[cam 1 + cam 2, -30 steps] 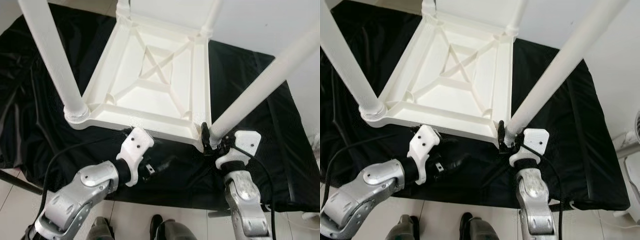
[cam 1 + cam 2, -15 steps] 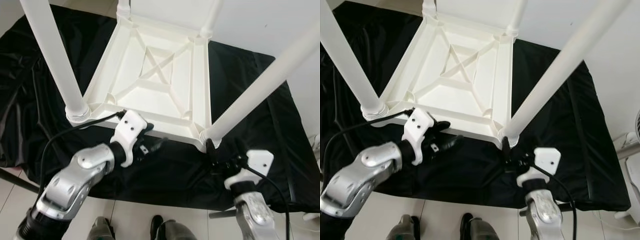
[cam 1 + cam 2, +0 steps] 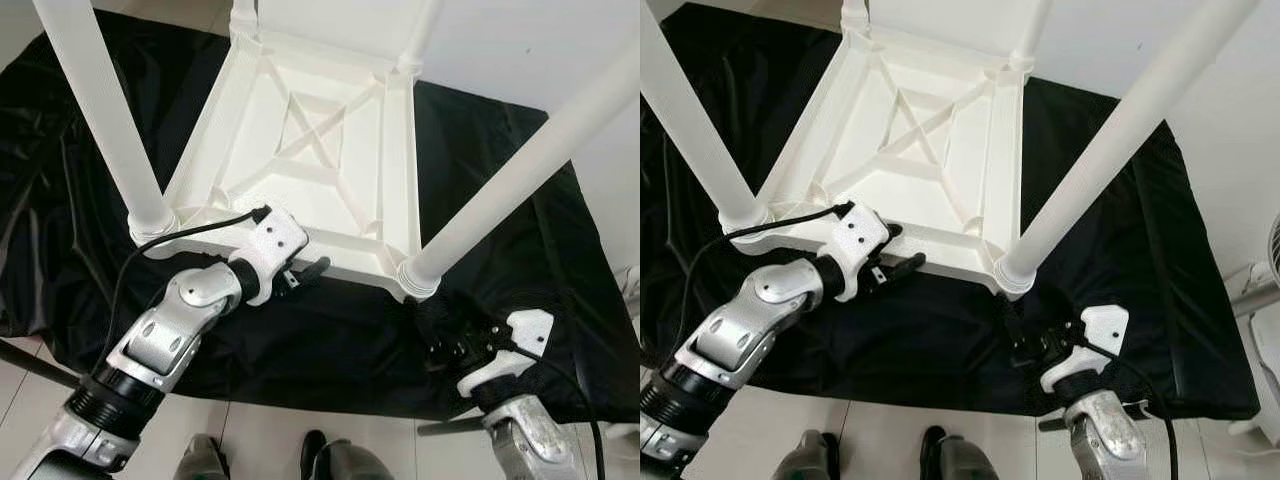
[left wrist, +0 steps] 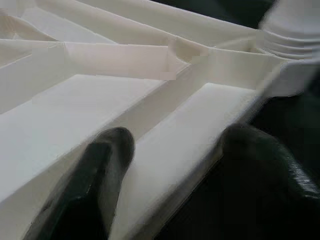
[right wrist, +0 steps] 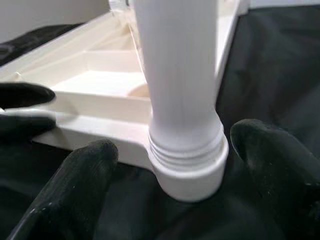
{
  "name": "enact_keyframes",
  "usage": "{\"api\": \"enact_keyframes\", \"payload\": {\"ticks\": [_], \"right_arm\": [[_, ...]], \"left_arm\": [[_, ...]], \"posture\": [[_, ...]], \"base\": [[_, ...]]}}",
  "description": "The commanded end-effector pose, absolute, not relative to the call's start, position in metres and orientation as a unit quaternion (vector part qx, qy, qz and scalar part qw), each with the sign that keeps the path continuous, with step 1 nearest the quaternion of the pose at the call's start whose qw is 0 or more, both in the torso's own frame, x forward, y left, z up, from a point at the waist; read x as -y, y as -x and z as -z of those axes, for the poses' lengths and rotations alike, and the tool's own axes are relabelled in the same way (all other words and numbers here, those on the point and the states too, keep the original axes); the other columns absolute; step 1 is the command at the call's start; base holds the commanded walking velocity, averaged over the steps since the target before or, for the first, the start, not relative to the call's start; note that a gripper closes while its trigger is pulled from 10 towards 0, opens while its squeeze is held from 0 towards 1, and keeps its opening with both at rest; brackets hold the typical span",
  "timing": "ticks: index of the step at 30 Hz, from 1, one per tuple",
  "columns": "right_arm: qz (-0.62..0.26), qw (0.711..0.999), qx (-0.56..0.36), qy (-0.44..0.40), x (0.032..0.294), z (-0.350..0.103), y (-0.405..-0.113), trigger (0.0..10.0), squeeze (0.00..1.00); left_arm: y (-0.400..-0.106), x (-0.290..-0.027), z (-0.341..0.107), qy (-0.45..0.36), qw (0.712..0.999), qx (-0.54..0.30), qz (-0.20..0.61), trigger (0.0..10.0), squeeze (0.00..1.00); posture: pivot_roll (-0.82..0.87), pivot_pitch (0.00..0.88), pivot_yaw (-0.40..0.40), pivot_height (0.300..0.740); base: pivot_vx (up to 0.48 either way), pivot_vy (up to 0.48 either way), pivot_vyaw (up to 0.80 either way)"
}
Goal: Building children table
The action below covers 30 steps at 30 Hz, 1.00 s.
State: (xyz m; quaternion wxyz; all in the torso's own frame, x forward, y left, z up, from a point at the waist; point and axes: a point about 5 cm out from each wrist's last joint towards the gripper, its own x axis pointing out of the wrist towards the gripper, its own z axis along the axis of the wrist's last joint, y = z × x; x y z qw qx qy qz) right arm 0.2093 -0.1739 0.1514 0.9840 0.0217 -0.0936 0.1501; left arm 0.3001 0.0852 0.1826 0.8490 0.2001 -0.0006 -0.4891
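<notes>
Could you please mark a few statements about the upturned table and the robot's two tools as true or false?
1. The white table lies upside down on a black cloth, legs pointing up. True.
2. The left tool is at the table's near edge, with one finger inside the rim and one outside. True.
3. The right tool is shut tight around the near right leg. False: its fingers stand open on either side of the leg's base, without touching it.
4. The cloth under the table is red. False: it is black.
5. Raised ribs form a cross in the middle of the table's underside. True.
</notes>
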Motion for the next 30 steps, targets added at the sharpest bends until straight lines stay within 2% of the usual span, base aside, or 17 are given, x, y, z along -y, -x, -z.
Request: {"api": "enact_keyframes", "payload": {"ticks": [1, 5, 11, 12, 14, 15, 19, 22, 28, 29, 30], "right_arm": [[-0.143, 0.987, 0.076, -0.022, 0.180, -0.145, -0.208, 10.0, 0.00], [-0.160, 0.984, 0.078, -0.024, 0.176, -0.146, -0.210, 10.0, 0.00], [-0.196, 0.977, 0.074, -0.034, 0.168, -0.147, -0.210, 10.0, 0.00], [-0.200, 0.977, 0.073, -0.034, 0.166, -0.147, -0.210, 10.0, 0.00], [-0.201, 0.976, 0.072, -0.033, 0.165, -0.147, -0.210, 10.0, 0.00], [-0.202, 0.976, 0.073, -0.034, 0.163, -0.147, -0.212, 10.0, 0.00], [-0.203, 0.976, 0.076, -0.035, 0.162, -0.147, -0.212, 10.0, 0.00], [-0.203, 0.975, 0.080, -0.036, 0.159, -0.148, -0.215, 10.0, 0.00], [-0.205, 0.975, 0.083, -0.035, 0.159, -0.149, -0.218, 10.0, 0.00], [-0.205, 0.975, 0.084, -0.034, 0.159, -0.149, -0.218, 10.0, 0.00], [-0.206, 0.974, 0.085, -0.033, 0.159, -0.150, -0.219, 10.0, 0.00]], "left_arm": [[-0.297, -0.082, -0.175, -0.197, 0.833, -0.017, 0.517, 10.0, 1.00], [-0.302, -0.088, -0.176, -0.204, 0.824, -0.025, 0.528, 10.0, 1.00], [-0.311, -0.094, -0.175, -0.255, 0.806, -0.024, 0.533, 10.0, 1.00], [-0.316, -0.096, -0.172, -0.274, 0.805, -0.030, 0.526, 10.0, 0.06], [-0.320, -0.097, -0.170, -0.287, 0.804, -0.034, 0.520, 10.0, 0.06], [-0.330, -0.100, -0.164, -0.311, 0.806, -0.055, 0.502, 10.0, 0.00], [-0.334, -0.101, -0.161, -0.317, 0.808, -0.068, 0.493, 10.0, 0.00], [-0.342, -0.102, -0.153, -0.339, 0.792, -0.115, 0.495, 10.0, 0.00], [-0.345, -0.103, -0.150, -0.348, 0.777, -0.132, 0.507, 10.0, 0.00], [-0.345, -0.103, -0.151, -0.350, 0.773, -0.132, 0.512, 4.2, 0.00], [-0.344, -0.103, -0.150, -0.354, 0.766, -0.134, 0.520, 2.4, 0.00]], "posture": [[0.04, 0.205, -0.108, 0.740], [0.05, 0.204, -0.102, 0.740], [0.05, 0.204, -0.096, 0.740], [0.05, 0.203, -0.092, 0.740], [0.05, 0.202, -0.091, 0.740], [0.05, 0.200, -0.085, 0.740], [0.05, 0.200, -0.085, 0.740], [0.05, 0.193, -0.080, 0.740], [0.05, 0.189, -0.077, 0.740], [0.05, 0.189, -0.077, 0.740], [0.05, 0.189, -0.077, 0.740]], "base": [[0.000, 0.000, 0.00], [0.000, 0.000, 0.00], [0.000, 0.000, 0.00], [0.000, 0.000, 0.00], [0.000, 0.000, 0.00], [0.000, 0.000, 0.00], [0.000, 0.000, 0.00], [0.000, 0.000, 0.00], [0.000, 0.000, 0.00], [0.000, 0.000, 0.00], [0.000, 0.000, 0.00]]}}
